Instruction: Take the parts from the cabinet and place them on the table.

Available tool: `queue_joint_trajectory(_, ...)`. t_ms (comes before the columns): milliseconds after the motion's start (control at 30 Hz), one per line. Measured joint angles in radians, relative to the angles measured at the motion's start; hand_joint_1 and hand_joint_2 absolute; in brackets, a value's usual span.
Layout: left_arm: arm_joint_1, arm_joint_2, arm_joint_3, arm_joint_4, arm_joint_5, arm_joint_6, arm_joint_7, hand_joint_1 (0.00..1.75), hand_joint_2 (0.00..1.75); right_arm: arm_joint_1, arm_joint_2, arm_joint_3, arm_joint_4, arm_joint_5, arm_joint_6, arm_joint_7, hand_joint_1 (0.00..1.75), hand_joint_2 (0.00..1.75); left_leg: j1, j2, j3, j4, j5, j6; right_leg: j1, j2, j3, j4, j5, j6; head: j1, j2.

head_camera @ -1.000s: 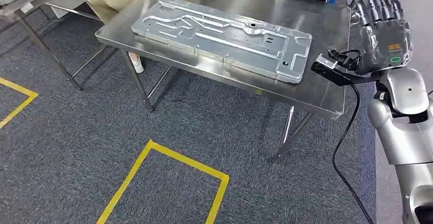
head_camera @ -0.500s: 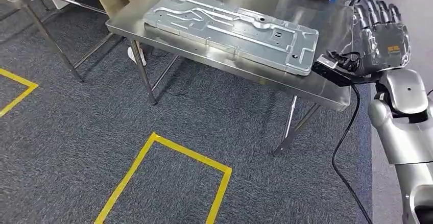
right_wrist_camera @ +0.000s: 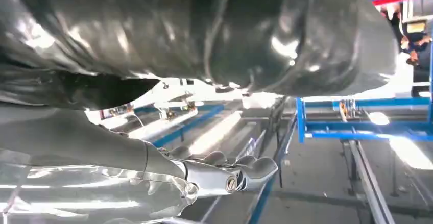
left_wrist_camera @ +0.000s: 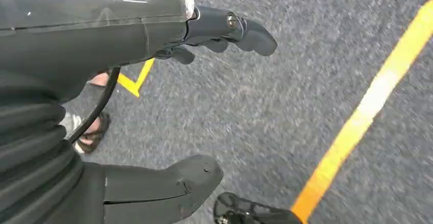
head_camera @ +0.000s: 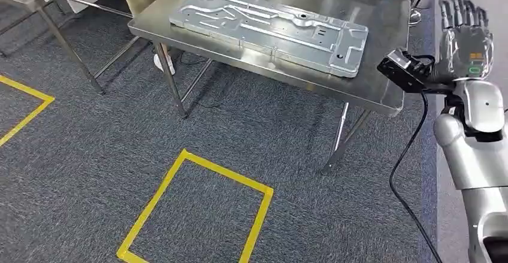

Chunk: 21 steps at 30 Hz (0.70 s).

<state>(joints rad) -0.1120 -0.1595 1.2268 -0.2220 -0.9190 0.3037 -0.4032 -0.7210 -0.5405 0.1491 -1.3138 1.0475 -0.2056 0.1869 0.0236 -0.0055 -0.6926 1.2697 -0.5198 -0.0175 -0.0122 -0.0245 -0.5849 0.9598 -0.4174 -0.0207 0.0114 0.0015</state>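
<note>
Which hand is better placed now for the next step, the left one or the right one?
Probably the right. The right hand is raised, fingers apart and empty, beside the steel table where the metal part lies. The left hand hangs low over the carpet, holding nothing.

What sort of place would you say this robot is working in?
Probably a factory floor or workshop: a machined metal part lies on a steel table, and yellow floor tape marks out grey carpet.
</note>
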Motion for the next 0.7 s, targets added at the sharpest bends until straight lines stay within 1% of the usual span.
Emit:
queue_joint_trajectory(33, -0.001, 0.001, 0.000, 0.000, 0.000, 0.000, 0.000, 0.00, 1.75, 0.003, 0.000, -0.005, 0.004, 0.000, -0.001, 0.000, 0.00, 0.00, 0.007, 0.001, 0.048, -0.068, 0.032, -0.008, -0.007, 0.000, -0.016, 0.016, -0.001, 0.006, 0.000, 0.000)
queue_joint_trajectory(67, -0.002, 0.002, 0.000, 0.000, 0.000, 0.000, 0.000, 0.00, 1.75, 0.005, 0.001, -0.008, 0.007, 0.000, -0.002, 0.000, 0.00, 0.00, 0.016, 0.003, 0.109, -0.158, 0.045, -0.017, -0.012, 0.002, -0.031, 0.036, -0.003, 0.016, 0.000, 0.000)
queue_joint_trajectory(100, -0.004, 0.000, -0.001, 0.000, 0.000, 0.000, 0.000, 0.00, 1.75, 0.006, 0.000, -0.011, 0.007, 0.000, -0.002, 0.000, 0.00, 0.00, 0.014, 0.001, 0.146, -0.213, 0.004, -0.025, -0.010, 0.005, -0.048, 0.051, -0.006, 0.026, -0.001, 0.000)
queue_joint_trajectory(133, -0.005, 0.000, -0.001, 0.000, -0.001, 0.000, 0.000, 0.00, 1.75, 0.007, -0.002, -0.016, 0.008, 0.001, -0.005, 0.002, 0.00, 0.00, 0.010, -0.002, 0.149, -0.226, 0.001, -0.002, -0.002, 0.006, -0.060, 0.072, -0.007, 0.032, 0.001, 0.000)
queue_joint_trajectory(167, -0.004, 0.000, -0.001, 0.000, -0.001, 0.000, 0.000, 0.00, 1.75, 0.011, -0.003, -0.018, 0.008, 0.007, -0.011, 0.003, 0.00, 0.00, 0.011, 0.000, 0.138, -0.220, 0.000, 0.005, -0.003, 0.007, -0.065, 0.080, -0.003, 0.037, 0.000, 0.000)
queue_joint_trajectory(200, -0.004, 0.000, -0.001, 0.000, -0.002, 0.001, 0.000, 0.00, 1.75, 0.015, -0.003, -0.020, 0.010, 0.019, -0.016, 0.012, 0.00, 0.00, 0.006, -0.001, 0.134, -0.213, 0.002, 0.013, -0.004, 0.007, -0.065, 0.077, 0.006, 0.041, 0.001, 0.000)
queue_joint_trajectory(233, -0.002, 0.000, -0.001, 0.000, -0.003, 0.002, 0.000, 0.00, 1.75, 0.025, -0.004, -0.024, 0.010, 0.038, -0.024, 0.021, 0.00, 0.00, 0.007, 0.000, 0.131, -0.214, 0.008, 0.023, -0.006, 0.007, -0.066, 0.075, 0.011, 0.048, 0.000, 0.000)
queue_joint_trajectory(267, -0.002, 0.000, -0.002, 0.000, -0.004, 0.002, 0.000, 0.00, 1.75, 0.040, -0.005, -0.027, 0.010, 0.051, -0.033, 0.025, 0.00, 0.00, 0.012, 0.001, 0.127, -0.218, 0.016, 0.035, -0.009, 0.009, -0.069, 0.079, 0.005, 0.050, 0.000, 0.000)
queue_joint_trajectory(300, -0.002, 0.000, -0.002, 0.000, -0.005, 0.003, 0.000, 0.00, 1.75, 0.052, -0.009, -0.032, 0.010, 0.062, -0.038, 0.029, 0.00, 0.00, 0.011, 0.002, 0.119, -0.218, 0.023, 0.045, -0.011, 0.012, -0.079, 0.105, -0.034, 0.053, 0.001, 0.000)
queue_joint_trajectory(333, -0.002, 0.000, -0.002, 0.000, -0.005, 0.005, 0.000, 0.00, 1.75, 0.063, -0.012, -0.034, 0.010, 0.068, -0.043, 0.032, 0.00, 0.00, 0.009, 0.002, 0.109, -0.218, 0.030, 0.056, -0.011, 0.013, -0.101, 0.165, -0.088, 0.056, 0.001, 0.000)
queue_joint_trajectory(367, -0.002, 0.000, -0.002, 0.000, -0.005, 0.005, 0.000, 0.00, 1.75, 0.069, -0.013, -0.035, 0.009, 0.071, -0.045, 0.032, 0.00, 0.00, 0.006, 0.002, 0.101, -0.218, 0.035, 0.061, -0.011, 0.014, -0.121, 0.227, -0.130, 0.059, 0.001, 0.000)
queue_joint_trajectory(400, -0.002, 0.000, -0.002, 0.000, -0.005, 0.005, 0.000, 0.00, 1.75, 0.081, -0.013, -0.039, 0.009, 0.077, -0.048, 0.031, 0.00, 0.00, 0.003, 0.002, 0.089, -0.218, 0.045, 0.064, -0.010, 0.014, -0.150, 0.317, -0.178, 0.060, 0.001, 0.000)
queue_joint_trajectory(433, -0.002, 0.000, -0.002, 0.000, -0.006, 0.005, 0.000, 0.00, 1.75, 0.090, -0.013, -0.039, 0.009, 0.084, -0.048, 0.029, 0.00, 0.00, 0.000, 0.002, 0.078, -0.218, 0.052, 0.066, -0.009, 0.015, -0.162, 0.368, -0.193, 0.059, 0.001, 0.000)
queue_joint_trajectory(467, 0.000, 0.000, -0.002, 0.000, -0.006, 0.005, 0.000, 0.00, 1.75, 0.098, -0.012, -0.039, 0.009, 0.093, -0.048, 0.025, 0.00, 0.00, -0.004, 0.002, 0.069, -0.218, 0.059, 0.067, -0.009, 0.015, -0.151, 0.374, -0.179, 0.053, 0.001, 0.000)
queue_joint_trajectory(500, 0.001, 0.000, -0.002, 0.000, -0.007, 0.005, 0.000, 0.00, 1.75, 0.103, -0.012, -0.039, 0.008, 0.098, -0.048, 0.023, 0.00, 0.00, -0.008, 0.002, 0.062, -0.218, 0.066, 0.067, -0.005, 0.016, -0.118, 0.337, -0.150, 0.044, 0.001, 0.000)
queue_joint_trajectory(533, 0.001, 0.000, -0.003, 0.000, -0.007, 0.005, 0.000, 0.00, 1.75, 0.105, -0.012, -0.040, 0.005, 0.101, -0.049, 0.022, 0.00, 0.00, -0.013, 0.002, 0.056, -0.218, 0.072, 0.067, 0.001, 0.018, -0.065, 0.261, -0.116, 0.030, 0.001, 0.000)
queue_joint_trajectory(567, 0.000, 0.000, -0.003, 0.000, -0.008, 0.005, 0.000, 0.00, 1.75, 0.103, -0.012, -0.040, 0.000, 0.108, -0.049, 0.021, 0.00, 0.00, -0.017, 0.001, 0.052, -0.219, 0.078, 0.068, 0.012, 0.021, 0.002, 0.161, -0.090, 0.007, 0.001, 0.000)
queue_joint_trajectory(600, -0.001, -0.009, -0.005, 0.000, -0.009, 0.005, 0.001, 0.00, 1.75, 0.100, -0.013, -0.042, -0.008, 0.113, -0.049, 0.019, 0.00, 0.00, -0.012, 0.003, 0.050, -0.220, 0.083, 0.069, 0.026, 0.023, 0.050, 0.082, -0.100, -0.022, 0.000, 0.000)
queue_joint_trajectory(633, -0.001, -0.017, -0.006, 0.003, -0.011, 0.005, 0.002, 0.00, 1.75, 0.104, -0.013, -0.043, -0.016, 0.116, -0.051, 0.018, 0.00, 0.00, -0.018, 0.003, 0.046, -0.224, 0.091, 0.060, 0.028, 0.015, 0.066, 0.051, -0.108, -0.032, -0.005, 0.000)
queue_joint_trajectory(667, -0.002, -0.016, -0.007, 0.002, -0.010, 0.007, 0.003, 0.00, 1.75, 0.098, -0.015, -0.043, -0.020, 0.120, -0.054, 0.015, 0.00, 0.00, -0.004, 0.005, 0.047, -0.229, 0.101, 0.054, 0.036, 0.013, 0.064, 0.050, -0.094, -0.029, -0.002, 0.000)
queue_joint_trajectory(700, -0.002, -0.011, -0.006, 0.002, -0.010, 0.007, 0.003, 0.00, 1.75, 0.094, -0.014, -0.047, -0.020, 0.124, -0.055, 0.016, 0.00, 0.00, 0.000, 0.004, 0.049, -0.237, 0.109, 0.047, 0.038, 0.015, 0.060, 0.049, -0.084, -0.036, -0.001, 0.000)
